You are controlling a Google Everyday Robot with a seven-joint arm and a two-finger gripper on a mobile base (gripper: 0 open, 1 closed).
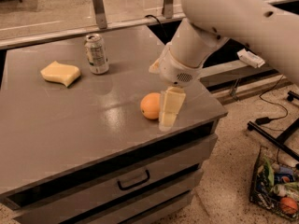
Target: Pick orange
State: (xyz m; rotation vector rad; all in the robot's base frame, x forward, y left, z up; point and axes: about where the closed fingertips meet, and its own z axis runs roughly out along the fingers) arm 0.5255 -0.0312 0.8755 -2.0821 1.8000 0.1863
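No word, brand or number can be read anywhere. The silver aluminium soda can (96, 53), in the upper left of the frame, bears dark printing, but none of it can be made out. The pale cream tool (169, 107) hangs mid-frame, just right of the round bright orange fruit (150, 106).

The robot's white arm (243, 17) is slanting down from the upper right corner of the view toward the middle, its thick upper link filling that corner. The forearm is bending leftward and downward into a rounded wrist (180, 66) with a small grille on its underside. Below the wrist, the cream-coloured claw (168, 115) is pointing down at a tilt, hanging just right of the view's centre, at the arm's lowest end.
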